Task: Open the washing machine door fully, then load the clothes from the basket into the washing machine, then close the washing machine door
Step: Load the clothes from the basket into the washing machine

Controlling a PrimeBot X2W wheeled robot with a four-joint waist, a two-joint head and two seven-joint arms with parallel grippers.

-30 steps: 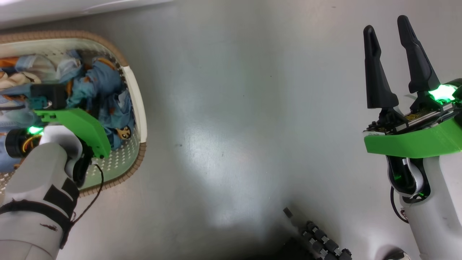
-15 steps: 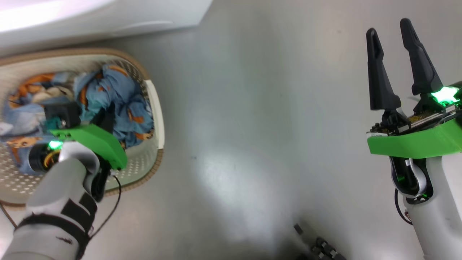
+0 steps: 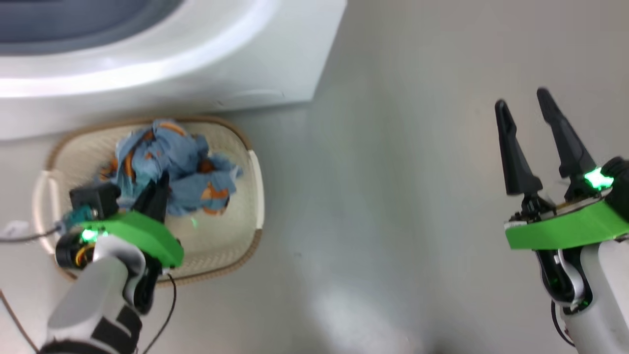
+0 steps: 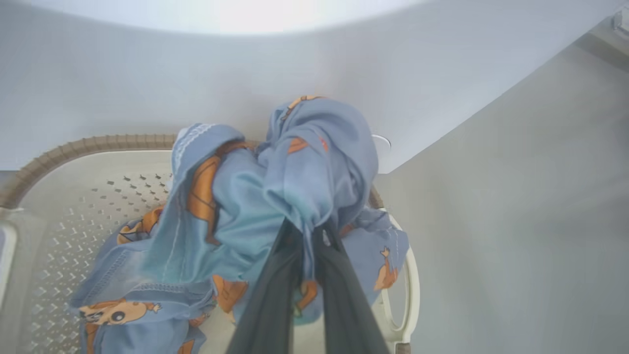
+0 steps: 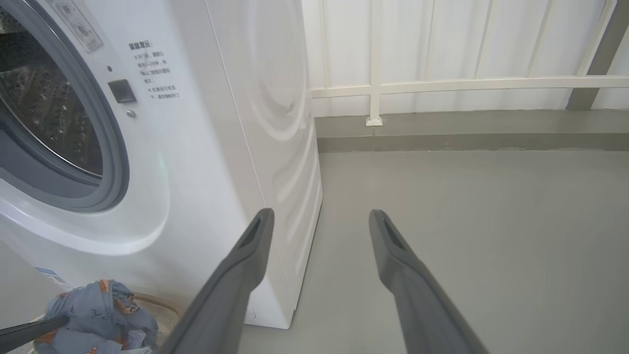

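Loading is the step in hand: my left claw (image 4: 309, 228) pinches the clothes (image 4: 275, 182) over the basket (image 3: 258, 191), centre-left of the frame. My right claw (image 3: 522, 97) stands wide and empty. Next, I judge, I must lift them into the washing machine (image 3: 196, 83), upper left.

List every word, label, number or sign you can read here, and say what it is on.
No text here is clear enough to quote.
Printed lines on the washing machine front, beside a dark square: too small and blurred to read.
Grey sticker higher on that front: too small to read.
Blue label at the machine's lower corner: unreadable.
Clothes: cartoon prints, no lettering to be seen.
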